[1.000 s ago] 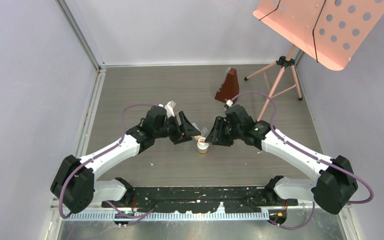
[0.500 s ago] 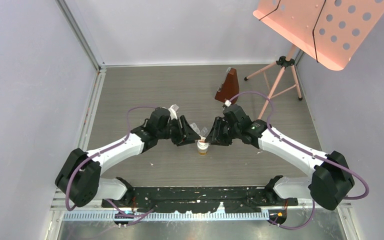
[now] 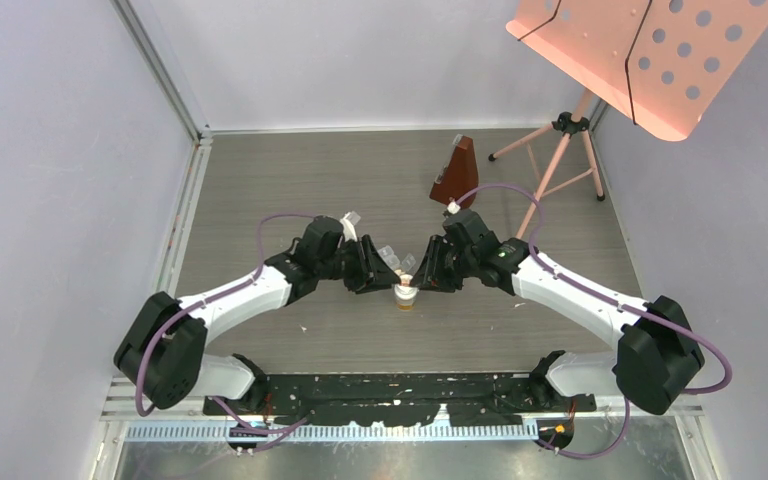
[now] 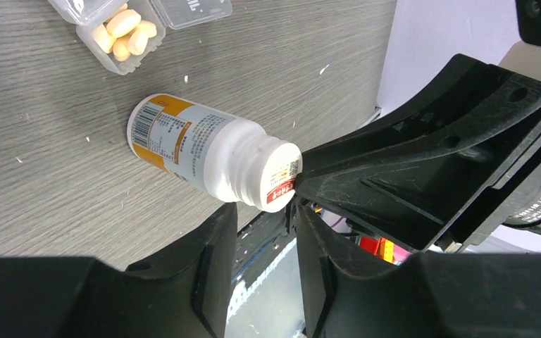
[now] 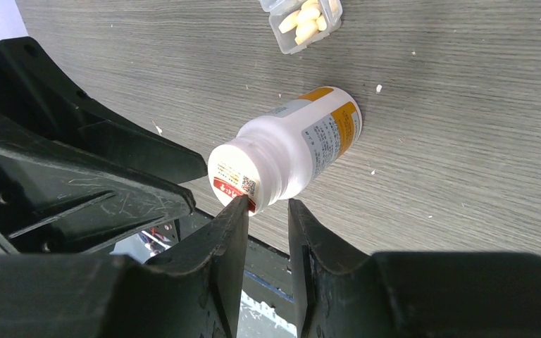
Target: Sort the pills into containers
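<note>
Pale yellow oblong pills lie in a clear plastic box just beyond the white orange-labelled bottle. My left end effector and right end effector flank its cap, each narrowly apart and empty. I judge uncapping is in hand: grip the body, twist the cap.

ROOM | pill bottle between left pincer and right pincer (tips almost meeting) | container beside it | near-side tabletop bare
</note>
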Controlling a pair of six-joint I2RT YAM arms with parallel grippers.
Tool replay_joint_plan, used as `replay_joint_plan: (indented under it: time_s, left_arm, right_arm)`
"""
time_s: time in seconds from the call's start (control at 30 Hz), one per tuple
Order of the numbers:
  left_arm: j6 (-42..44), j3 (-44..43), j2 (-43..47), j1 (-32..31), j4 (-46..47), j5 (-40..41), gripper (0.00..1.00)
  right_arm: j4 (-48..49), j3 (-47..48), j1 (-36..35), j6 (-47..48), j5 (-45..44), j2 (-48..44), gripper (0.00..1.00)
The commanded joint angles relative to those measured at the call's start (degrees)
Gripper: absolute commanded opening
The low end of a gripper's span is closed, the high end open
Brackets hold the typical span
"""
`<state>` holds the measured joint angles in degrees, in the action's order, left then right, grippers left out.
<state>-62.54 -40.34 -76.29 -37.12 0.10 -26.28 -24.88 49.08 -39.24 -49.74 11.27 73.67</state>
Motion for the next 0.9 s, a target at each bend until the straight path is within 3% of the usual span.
replay_joint_plan:
  time_s: [0.0, 0.43, 0.87]
  left_arm:
    - [0.5, 0.1, -1.1, -0.4, 1.2, -2.0, 0.37]
    - [0.4, -1.4, -4.0, -0.4, 0.1, -3.4, 0.34]
    - [-3.1, -0.9, -4.5, -0.5, 3.8, -3.0, 0.39]
  right_arm:
    - [0.0, 1.5, 0.3, 0.3, -1.9, 0.3, 0.34]
    - [-3.2, 3.4, 0.2, 0.5, -2.0, 0.5, 0.31]
    - [-2.6, 2.3, 0.2, -0.1, -1.3, 1.6, 0.27]
